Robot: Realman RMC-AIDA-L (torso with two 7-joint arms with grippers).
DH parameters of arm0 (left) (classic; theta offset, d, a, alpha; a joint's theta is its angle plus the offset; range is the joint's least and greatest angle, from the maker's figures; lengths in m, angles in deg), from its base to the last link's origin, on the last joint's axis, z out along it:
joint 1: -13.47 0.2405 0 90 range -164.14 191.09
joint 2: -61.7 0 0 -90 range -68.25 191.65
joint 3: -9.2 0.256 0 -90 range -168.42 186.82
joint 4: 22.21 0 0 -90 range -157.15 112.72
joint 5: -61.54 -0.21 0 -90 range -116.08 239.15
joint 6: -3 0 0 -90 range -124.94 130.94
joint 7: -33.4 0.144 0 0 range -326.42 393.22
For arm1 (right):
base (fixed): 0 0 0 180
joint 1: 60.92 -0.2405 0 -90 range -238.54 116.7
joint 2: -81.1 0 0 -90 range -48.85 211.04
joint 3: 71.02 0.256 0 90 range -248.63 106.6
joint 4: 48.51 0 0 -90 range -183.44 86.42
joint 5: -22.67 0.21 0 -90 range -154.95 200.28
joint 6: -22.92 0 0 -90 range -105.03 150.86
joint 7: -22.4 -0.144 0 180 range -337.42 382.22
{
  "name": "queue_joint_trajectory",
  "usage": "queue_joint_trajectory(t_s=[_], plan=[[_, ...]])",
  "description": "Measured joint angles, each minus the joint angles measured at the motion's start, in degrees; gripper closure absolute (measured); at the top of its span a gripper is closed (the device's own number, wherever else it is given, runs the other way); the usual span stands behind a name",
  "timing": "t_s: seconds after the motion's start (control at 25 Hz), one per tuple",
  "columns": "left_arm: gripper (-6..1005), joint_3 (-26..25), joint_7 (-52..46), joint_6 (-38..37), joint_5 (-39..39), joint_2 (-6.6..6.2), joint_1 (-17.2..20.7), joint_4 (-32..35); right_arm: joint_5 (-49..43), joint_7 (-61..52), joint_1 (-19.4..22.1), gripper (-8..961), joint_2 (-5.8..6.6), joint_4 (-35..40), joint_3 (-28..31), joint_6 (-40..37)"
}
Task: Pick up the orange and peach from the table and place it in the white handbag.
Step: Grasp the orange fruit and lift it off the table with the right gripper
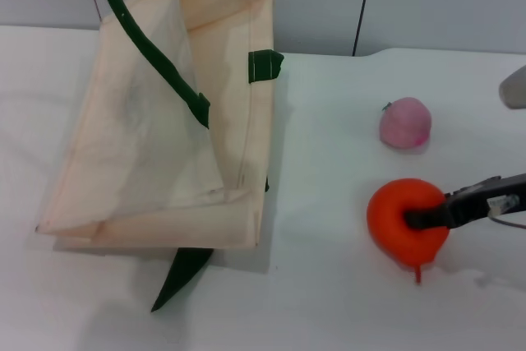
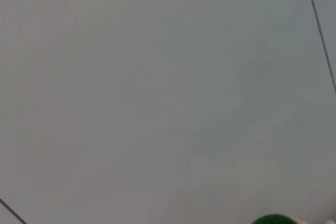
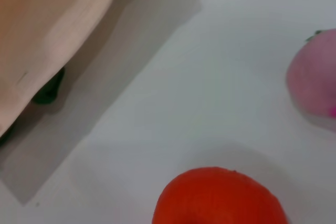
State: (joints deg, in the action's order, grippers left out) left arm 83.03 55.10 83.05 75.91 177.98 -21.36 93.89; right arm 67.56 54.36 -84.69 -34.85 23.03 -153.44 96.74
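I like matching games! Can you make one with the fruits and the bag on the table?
Things:
1. bright orange-red glossy toy fruit
2. small pale pink round toy fruit
3. big cream fabric bag with dark green handles
4. right gripper

Places:
A. on the robot's left side of the table
B. alone, farther from the robot
C. reaching in from the right
D. touched by a dark finger

Pairs: 1-D, 2-B, 3-A, 4-C
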Motion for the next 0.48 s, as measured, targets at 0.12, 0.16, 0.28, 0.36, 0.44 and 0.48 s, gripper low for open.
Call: queue_joint_trajectory(t_s=[0.12, 0.16, 0.28, 0.36, 0.44, 0.48], plan=[[878, 0.0, 0.0, -0.2, 0.0, 0.00, 0.2, 0.0, -0.2, 0.0, -0.1, 228, 0.01, 0.4, 1.5, 0.2], [878, 0.0, 0.0, -0.2, 0.0, 0.00, 0.2, 0.0, -0.2, 0.0, -0.1, 249, 0.02, 0.9, 1.9, 0.2], [878, 0.0, 0.0, -0.2, 0.0, 0.00, 0.3, 0.0, -0.4, 0.1, 0.3, 313, 0.02, 3.0, 2.2, 0.2], [878, 0.0, 0.0, -0.2, 0.0, 0.00, 0.4, 0.0, -1.0, 0.0, 0.4, 332, -0.06, 4.5, 2.2, 0.3], [877, 0.0, 0.0, -0.2, -0.1, 0.00, 0.4, 0.0, -1.6, -0.3, 0.8, 350, -0.23, 7.1, 2.0, 0.5], [877, 0.0, 0.0, -0.2, -0.1, 0.03, 0.4, 0.0, -1.6, -0.5, 1.1, 360, -0.29, 8.9, 1.9, 0.8]])
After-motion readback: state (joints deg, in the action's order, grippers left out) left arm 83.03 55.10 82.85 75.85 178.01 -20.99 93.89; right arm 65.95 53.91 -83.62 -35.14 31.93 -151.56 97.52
